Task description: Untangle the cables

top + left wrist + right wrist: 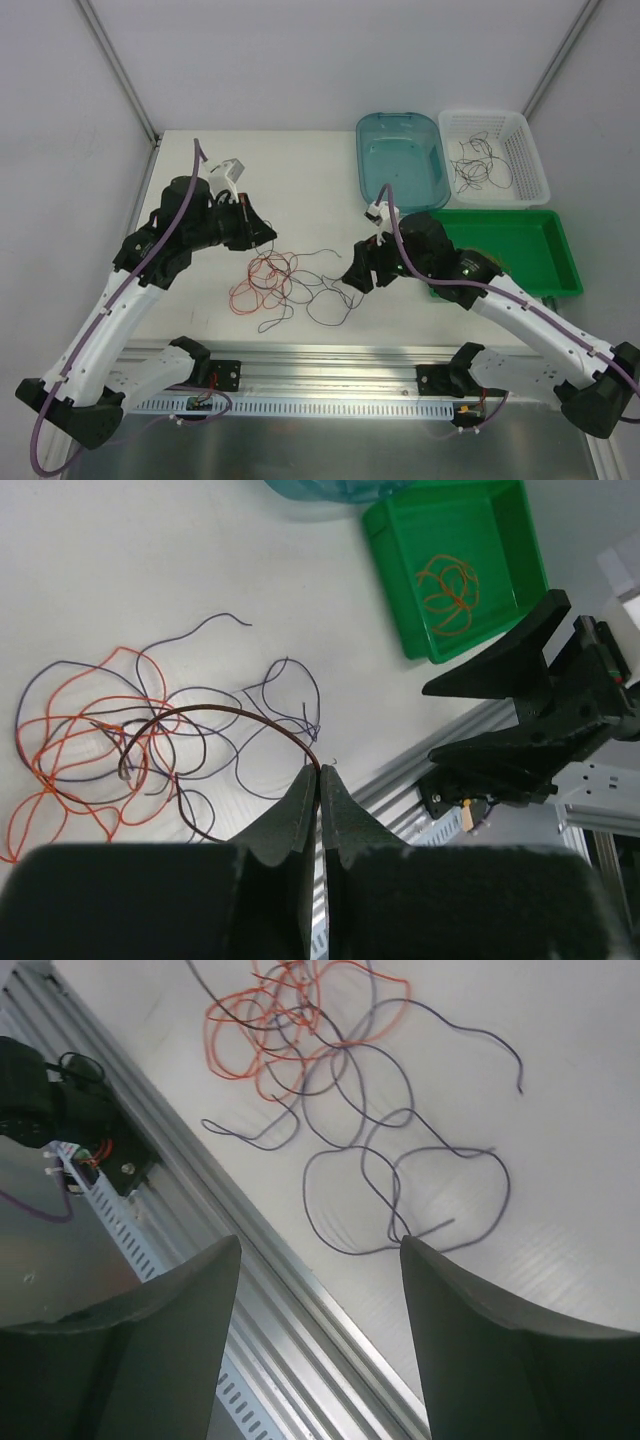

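Two arms [120, 300] bent inward, left jaws pinching cables [272, 275]

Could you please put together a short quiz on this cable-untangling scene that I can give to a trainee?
1. True or false: the left gripper is shut on a thin dark brown wire that arches out of the tangle of thin orange-red and purple wires on the white table.
2. The right gripper is: A) open and holding nothing; B) shut on an orange-red wire; C) shut on a purple wire.
3. Fill in: a separate looped orange-red wire lies in the rectangular plastic tray, whose colour is ___.
Key: 1 true; 2 A; 3 green.
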Robot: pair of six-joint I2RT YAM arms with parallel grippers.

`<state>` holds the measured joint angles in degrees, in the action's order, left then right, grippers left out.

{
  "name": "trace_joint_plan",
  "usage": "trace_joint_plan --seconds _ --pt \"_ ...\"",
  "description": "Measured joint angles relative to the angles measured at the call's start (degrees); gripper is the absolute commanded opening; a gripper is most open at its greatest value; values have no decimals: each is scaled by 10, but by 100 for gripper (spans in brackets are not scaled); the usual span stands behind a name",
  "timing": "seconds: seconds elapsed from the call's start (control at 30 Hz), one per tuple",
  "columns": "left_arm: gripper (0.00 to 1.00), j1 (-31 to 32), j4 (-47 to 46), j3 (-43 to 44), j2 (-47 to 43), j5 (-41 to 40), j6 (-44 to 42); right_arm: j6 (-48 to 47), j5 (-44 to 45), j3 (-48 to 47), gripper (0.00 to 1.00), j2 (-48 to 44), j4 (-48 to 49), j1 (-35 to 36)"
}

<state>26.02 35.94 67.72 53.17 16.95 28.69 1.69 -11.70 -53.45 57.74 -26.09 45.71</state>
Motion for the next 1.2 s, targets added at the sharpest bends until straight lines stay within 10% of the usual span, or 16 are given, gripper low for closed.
trace_joint_plan --seconds 0.8,1.03,1.2 --pt "0 39 -4 -46 8 -42 144 56 -22 -20 67 203 447 161" --pt "0 48 -16 -61 -21 -51 182 52 24 -23 27 250 474 164" --pt "22 48 -27 -89 -42 -69 186 42 51 -23 1 249 471 166"
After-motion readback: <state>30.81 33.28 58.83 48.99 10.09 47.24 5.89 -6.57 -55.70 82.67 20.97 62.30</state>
